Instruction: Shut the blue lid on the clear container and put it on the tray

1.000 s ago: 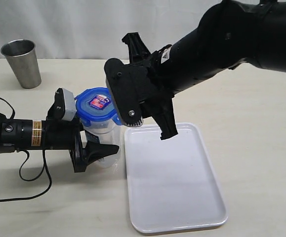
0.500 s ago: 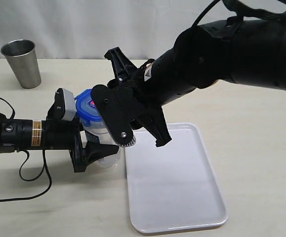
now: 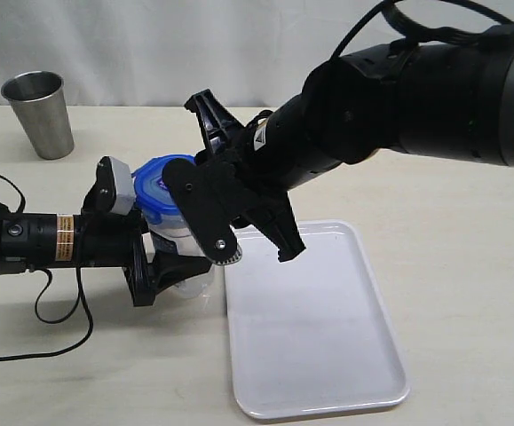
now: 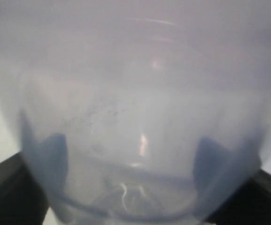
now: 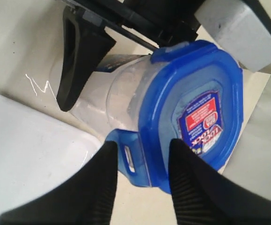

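We get bright, even light in the exterior view, only soft shadows on the tray [image 3: 328, 337]. Left wrist view is pure haze, clear container [image 4: 135, 103] way too close to focus, few glints. Right wrist view's sharp on the blue lid [image 5: 172, 93].

Tray [image 3: 328, 355]: open from above.
Clear container [image 3: 178, 238]: left jaws clamp it; right arm [image 3: 372, 115] overhangs.
Steel cup [image 3: 39, 114]: well apart.

Elevated overview; wrist close-ups of container [image 4: 135, 117]
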Robot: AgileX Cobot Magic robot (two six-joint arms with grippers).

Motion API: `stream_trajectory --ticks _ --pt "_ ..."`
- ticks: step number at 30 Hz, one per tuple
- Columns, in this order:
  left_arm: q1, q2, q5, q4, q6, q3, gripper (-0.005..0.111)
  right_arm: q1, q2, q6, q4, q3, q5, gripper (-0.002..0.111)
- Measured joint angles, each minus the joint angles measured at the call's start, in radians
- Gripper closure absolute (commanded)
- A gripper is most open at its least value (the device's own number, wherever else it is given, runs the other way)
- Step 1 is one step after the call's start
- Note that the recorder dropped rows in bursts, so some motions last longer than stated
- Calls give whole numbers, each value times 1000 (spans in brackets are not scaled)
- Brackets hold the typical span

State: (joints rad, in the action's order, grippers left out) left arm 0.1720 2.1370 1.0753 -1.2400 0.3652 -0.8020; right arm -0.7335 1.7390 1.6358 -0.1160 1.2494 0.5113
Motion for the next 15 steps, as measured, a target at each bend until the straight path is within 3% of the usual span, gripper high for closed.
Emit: stream_trajectory --ticks 15 --pt "-8 0 -13 26 8 0 107 0 28 0 4 -59 -173 84"
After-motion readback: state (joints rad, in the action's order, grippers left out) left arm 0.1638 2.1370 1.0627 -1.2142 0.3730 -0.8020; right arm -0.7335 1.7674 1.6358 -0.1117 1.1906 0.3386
